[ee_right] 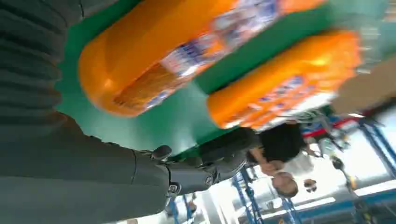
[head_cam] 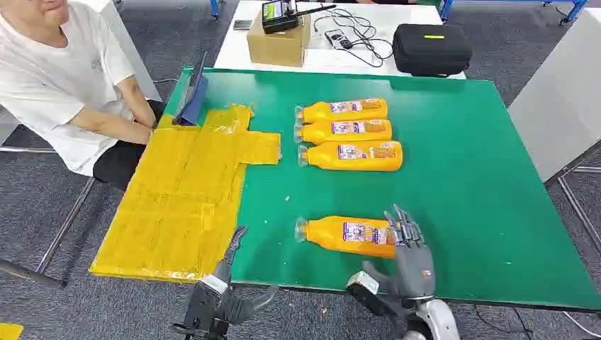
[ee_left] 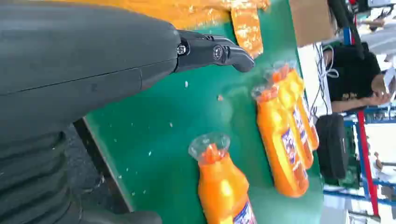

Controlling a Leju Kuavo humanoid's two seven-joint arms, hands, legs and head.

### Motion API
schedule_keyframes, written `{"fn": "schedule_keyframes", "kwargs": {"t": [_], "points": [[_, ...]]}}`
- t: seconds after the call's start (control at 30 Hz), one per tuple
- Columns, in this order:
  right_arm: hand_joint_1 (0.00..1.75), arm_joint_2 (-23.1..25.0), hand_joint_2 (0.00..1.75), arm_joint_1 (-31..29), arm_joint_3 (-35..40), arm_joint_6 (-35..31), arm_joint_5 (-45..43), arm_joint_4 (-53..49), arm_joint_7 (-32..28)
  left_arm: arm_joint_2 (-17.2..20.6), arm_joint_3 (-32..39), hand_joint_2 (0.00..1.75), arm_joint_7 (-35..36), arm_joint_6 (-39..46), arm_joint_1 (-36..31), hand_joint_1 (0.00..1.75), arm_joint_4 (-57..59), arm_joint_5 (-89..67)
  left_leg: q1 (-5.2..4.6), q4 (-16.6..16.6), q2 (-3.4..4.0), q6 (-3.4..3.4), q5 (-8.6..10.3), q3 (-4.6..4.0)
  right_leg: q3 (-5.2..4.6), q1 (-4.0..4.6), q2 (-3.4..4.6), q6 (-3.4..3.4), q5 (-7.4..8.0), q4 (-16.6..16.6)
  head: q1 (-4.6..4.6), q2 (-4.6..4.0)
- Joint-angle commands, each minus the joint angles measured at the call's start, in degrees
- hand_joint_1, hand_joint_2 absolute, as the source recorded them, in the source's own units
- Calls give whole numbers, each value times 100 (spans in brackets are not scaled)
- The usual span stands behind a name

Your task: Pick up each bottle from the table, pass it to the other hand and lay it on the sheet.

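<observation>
- The right hand hovers with fingers spread over the base end of the nearest bottle, holding nothing; whether the fingertips touch it I cannot tell.
- That bottle lies on its side on the green table, cap pointing toward the left hand.
- The left hand sits at the table's near edge, fingers apart and empty, just beside the yellow sheet.
- Three more bottles lie side by side well beyond the right hand.
</observation>
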Motion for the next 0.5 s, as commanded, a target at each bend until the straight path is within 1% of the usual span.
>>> {"fn": "schedule_keyframes", "kwargs": {"t": [0.03,0.13,0.23,0.27,0.33,0.5], "points": [[0,-234,175,-522,-156,136,273,843,206,-41,222,175,68,-31,36,0,-43,-35,7,0,13,-3,2,3,2,9,6,-11,8,-7,0,0],[0,-294,175,-676,-36,400,760,1076,724,-80,307,175,102,-57,57,0,-74,-59,6,0,11,-3,0,5,3,7,7,-10,6,-6,-2,0],[0,-355,175,-961,118,629,998,1360,883,-116,372,175,150,-150,73,0,-108,-138,3,0,14,-2,2,2,-1,5,9,-7,7,-4,0,0],[0,-388,175,-1072,218,846,1117,1441,1013,-136,399,175,173,-179,83,0,-113,-154,8,2,22,-3,3,2,-1,10,15,-11,12,-7,-2,0],[0,-383,175,-1155,257,957,1094,1507,1044,-195,467,175,256,-437,94,0,-107,163,7,3,25,-2,4,-1,-4,10,17,-12,15,-6,0,0],[0,-373,175,-1157,261,961,1093,1510,1048,-197,470,175,256,-437,95,0,-105,165,4,1,9,4,6,-1,-1,6,5,-5,7,-4,0,0]]}}
